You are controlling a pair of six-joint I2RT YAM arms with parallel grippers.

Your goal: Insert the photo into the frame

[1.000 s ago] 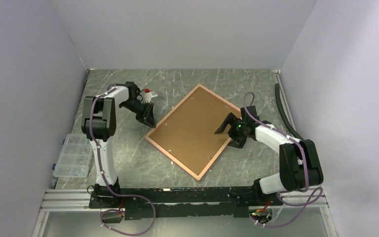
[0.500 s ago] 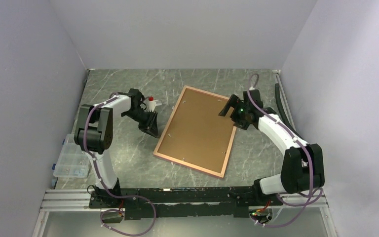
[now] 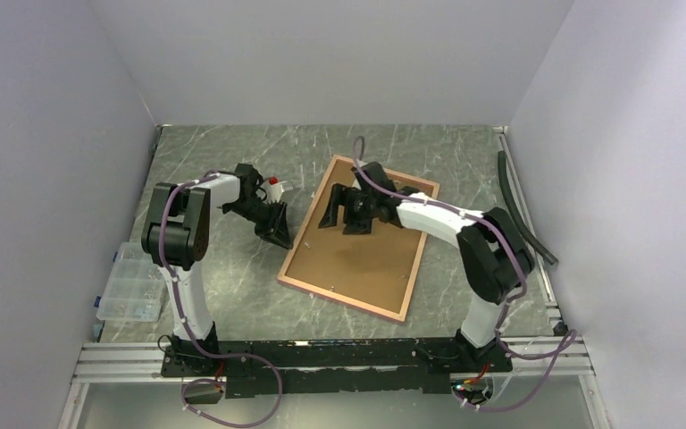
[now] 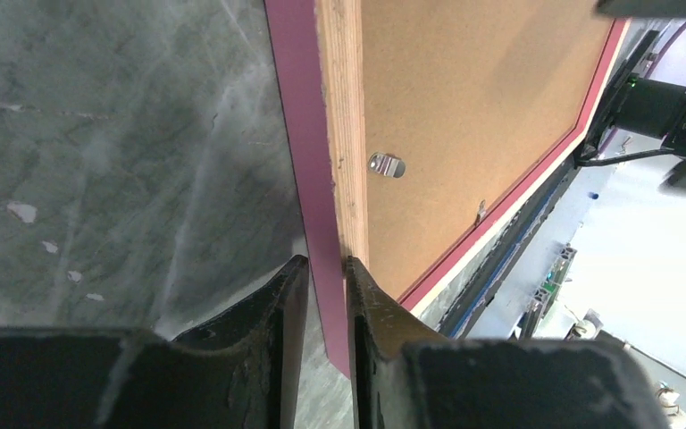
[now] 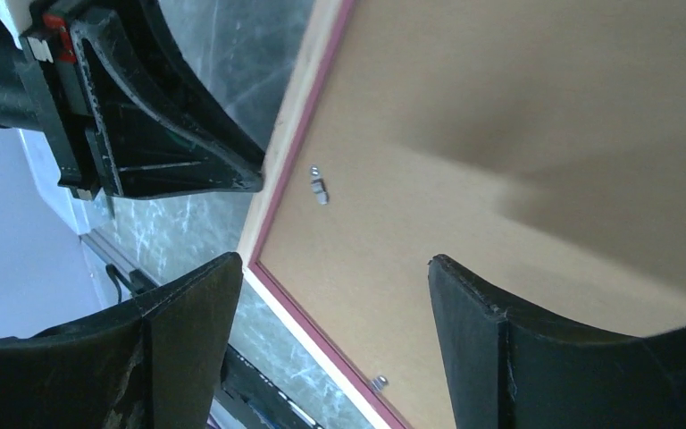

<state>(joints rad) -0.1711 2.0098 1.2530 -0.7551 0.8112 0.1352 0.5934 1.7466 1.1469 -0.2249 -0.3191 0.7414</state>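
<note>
A grey-green marbled bench [image 3: 232, 286] carries the frame [image 3: 341, 298], which lies back-up at the centre, slightly skewed. Its pale wooden rim faces up, and the brown backing board [image 3: 357, 264] fills it. The right pincer [image 3: 344, 210] hovers over the board's far-left part, fingers spread wide with nothing between them. The left pincer [image 4: 326, 264] sits at the frame's left edge, fingers drawn narrow and pinching the rim (pink side against one finger, wooden back against the other). A small metal clip [image 4: 385, 164] lies on the board near that edge.
</note>
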